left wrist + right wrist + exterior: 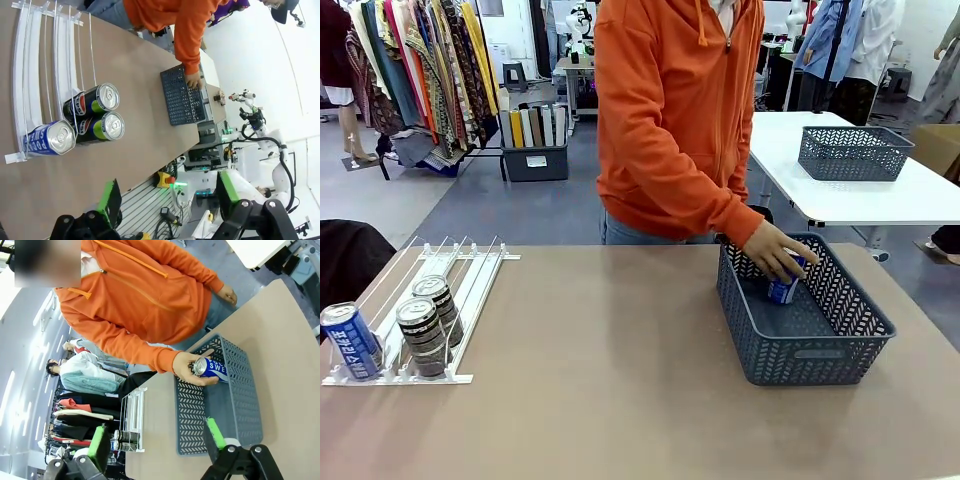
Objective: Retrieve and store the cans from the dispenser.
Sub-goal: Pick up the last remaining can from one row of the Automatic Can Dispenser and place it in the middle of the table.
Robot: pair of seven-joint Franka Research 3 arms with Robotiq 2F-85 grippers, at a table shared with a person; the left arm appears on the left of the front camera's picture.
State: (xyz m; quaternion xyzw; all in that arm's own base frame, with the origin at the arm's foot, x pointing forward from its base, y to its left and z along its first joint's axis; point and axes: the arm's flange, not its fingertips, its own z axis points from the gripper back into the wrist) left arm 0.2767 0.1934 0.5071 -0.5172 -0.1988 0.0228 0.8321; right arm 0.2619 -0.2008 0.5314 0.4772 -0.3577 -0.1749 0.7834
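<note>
The white dispenser (470,285) lies at the table's left, with a blue can (350,342) and two dark cans (423,336) at its near end. In the left wrist view the same dispenser (30,75) and cans (92,101) lie well ahead of my left gripper (169,195), which is open and holds nothing. The person's hand (775,250) holds another blue can (785,288) inside the grey mesh basket (820,355). My right gripper (157,440) hangs open above the table, looking down at that can (212,369) and basket (240,405).
A person in an orange hoodie (670,120) stands at the far side of the table. A second grey basket (853,152) sits on a white table behind. Bare tabletop (600,370) stretches between dispenser and basket.
</note>
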